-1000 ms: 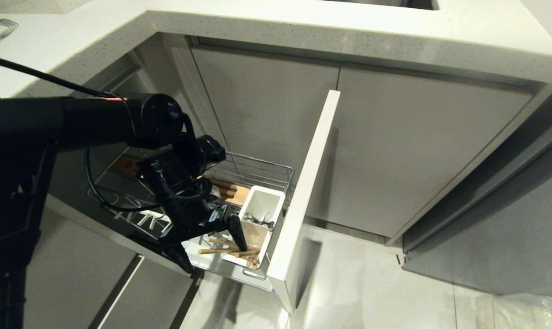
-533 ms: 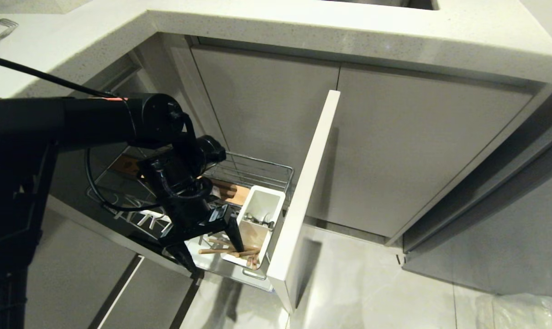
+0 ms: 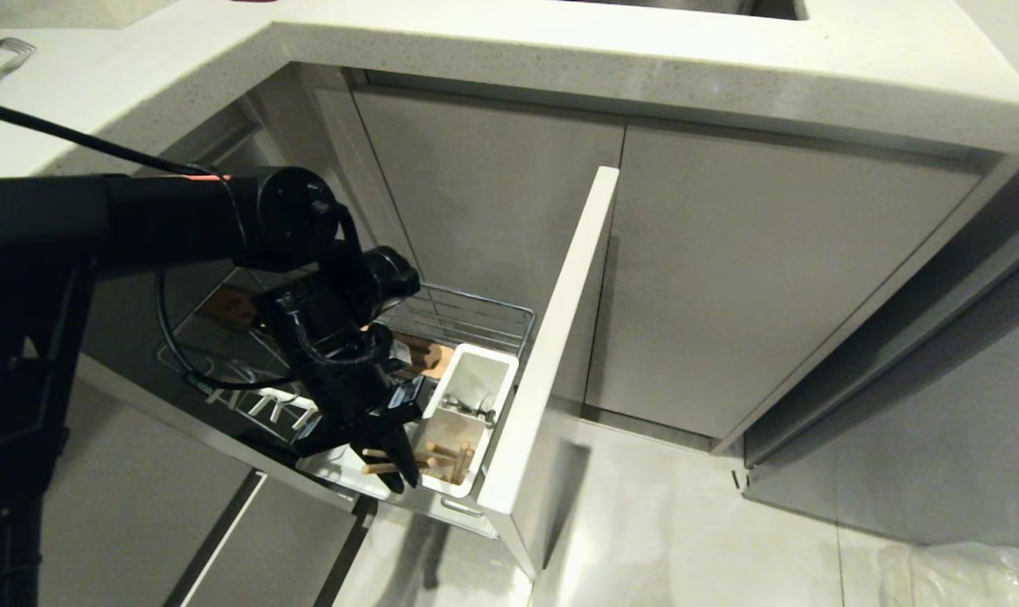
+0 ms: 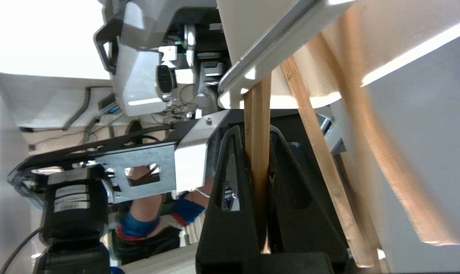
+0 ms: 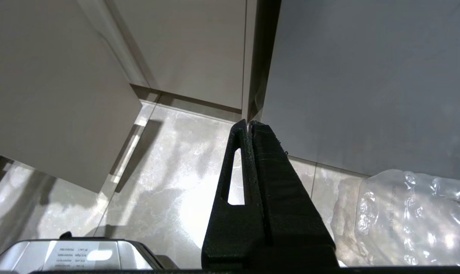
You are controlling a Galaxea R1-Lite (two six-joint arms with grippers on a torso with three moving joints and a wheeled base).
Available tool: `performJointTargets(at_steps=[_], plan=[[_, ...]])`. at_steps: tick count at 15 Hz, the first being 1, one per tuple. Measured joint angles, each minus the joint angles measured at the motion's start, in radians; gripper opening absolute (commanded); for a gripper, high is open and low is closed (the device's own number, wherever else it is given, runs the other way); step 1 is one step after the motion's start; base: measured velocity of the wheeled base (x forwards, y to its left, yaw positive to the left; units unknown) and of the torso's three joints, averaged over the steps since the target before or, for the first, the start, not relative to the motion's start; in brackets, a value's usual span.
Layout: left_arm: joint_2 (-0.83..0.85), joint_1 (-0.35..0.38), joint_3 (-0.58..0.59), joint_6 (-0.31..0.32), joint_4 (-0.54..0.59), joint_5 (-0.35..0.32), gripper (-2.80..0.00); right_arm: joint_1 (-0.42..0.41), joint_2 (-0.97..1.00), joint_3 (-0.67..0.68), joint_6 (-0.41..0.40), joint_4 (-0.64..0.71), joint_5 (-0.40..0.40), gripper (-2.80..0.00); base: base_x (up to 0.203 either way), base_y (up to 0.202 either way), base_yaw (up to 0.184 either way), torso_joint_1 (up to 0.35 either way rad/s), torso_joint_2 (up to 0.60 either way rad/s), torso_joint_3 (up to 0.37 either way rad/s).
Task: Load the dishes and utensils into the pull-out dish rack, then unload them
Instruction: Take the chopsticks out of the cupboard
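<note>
The pull-out dish rack (image 3: pixel 485 314) stands drawn out, with its pale front panel (image 3: pixel 551 354) on edge toward me. A white caddy (image 3: pixel 474 384) sits at its front corner, with something metal (image 3: pixel 480 411) lying inside it. Wooden chopsticks (image 3: pixel 446 455) lean out of the caddy's low end. My left gripper (image 3: pixel 398 474) reaches down beside the caddy and is shut on the chopsticks. In the left wrist view the gripper (image 4: pixel 254 131) pinches a wooden stick (image 4: pixel 257 110), and another stick (image 4: pixel 315 156) runs loose beside it. The dishes are out of view. My right gripper (image 5: pixel 249 124) hangs shut and empty over the floor.
Grey cabinet doors (image 3: pixel 728 278) stand behind and right of the panel, under a pale stone counter (image 3: pixel 560 59). A fork (image 3: pixel 3 52) lies on the counter at far left. A crinkled plastic bag (image 5: pixel 408 213) lies on the tiled floor (image 3: pixel 694 539).
My left gripper has gone from wide open to shut on the chopsticks. The caddy end and sticks have shifted slightly toward the gripper. The arm has kept its place.
</note>
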Motion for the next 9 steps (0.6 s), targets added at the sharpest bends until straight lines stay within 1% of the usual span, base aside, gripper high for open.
performJointTargets(at_steps=[5,9], plan=[[-0.027,-0.039,-0.005,-0.039,-0.004,0.007,-2.80,-0.002,0.000,0.000,0.000,0.000,0.000,-2.80,0.000,0.000,0.000,0.000,0.00,0.000],[-0.087,-0.077,-0.015,-0.104,-0.004,0.010,-2.80,-0.001,0.000,0.000,0.000,0.000,0.000,-2.80,0.000,0.000,0.000,0.000,0.00,0.000]])
